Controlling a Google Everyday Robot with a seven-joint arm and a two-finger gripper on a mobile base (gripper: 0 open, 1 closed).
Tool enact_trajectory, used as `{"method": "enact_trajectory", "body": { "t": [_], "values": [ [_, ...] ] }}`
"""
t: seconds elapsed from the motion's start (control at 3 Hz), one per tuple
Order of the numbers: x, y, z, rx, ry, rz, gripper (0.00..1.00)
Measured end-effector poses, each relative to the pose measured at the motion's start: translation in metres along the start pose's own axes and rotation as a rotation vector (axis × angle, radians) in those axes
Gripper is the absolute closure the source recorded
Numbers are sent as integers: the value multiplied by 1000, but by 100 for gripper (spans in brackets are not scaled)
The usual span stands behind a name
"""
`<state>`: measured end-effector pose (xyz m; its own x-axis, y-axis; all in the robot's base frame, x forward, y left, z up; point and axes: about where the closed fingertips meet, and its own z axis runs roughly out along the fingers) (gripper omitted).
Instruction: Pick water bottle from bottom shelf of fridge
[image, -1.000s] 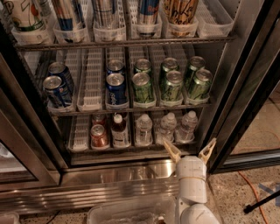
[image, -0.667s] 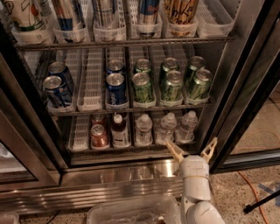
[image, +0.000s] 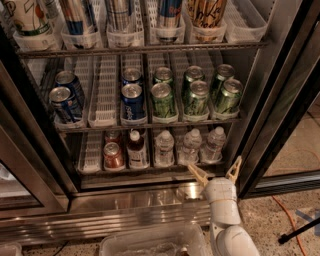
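Tool (image: 214, 164) with fingers spread sits low before the bottom shelf (image: 90, 156), over steel sill (image: 125, 198) and speckled floor (image: 272, 217).

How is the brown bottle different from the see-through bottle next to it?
The brown-liquid plastic bottle is dark; the clear ribbed water bottle beside it is see-through. The brown one stands by the red can; the clear one nearer the gripper, jaws open, below the right end of the bottom shelf. Both are upright, white-capped.

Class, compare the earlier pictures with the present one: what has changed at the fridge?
The gripper, open just below the bottom shelf, shifted slightly down and sideways and has taken hold of nothing. The water bottles, the dark bottle and the cans stayed put.
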<state>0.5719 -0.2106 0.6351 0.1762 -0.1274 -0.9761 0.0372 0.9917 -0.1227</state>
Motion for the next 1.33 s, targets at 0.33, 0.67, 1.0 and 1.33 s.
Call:
{"method": "enact_trajectory", "body": {
  "t": [0.33,0.67,1.0,1.33],
  "values": [
    [21,9,1,-3,8,15,0],
    [22,9,1,-3,8,15,0],
    [22,9,1,-3,8,15,6],
    [22,9,1,-3,8,15,25]
  ]
}}
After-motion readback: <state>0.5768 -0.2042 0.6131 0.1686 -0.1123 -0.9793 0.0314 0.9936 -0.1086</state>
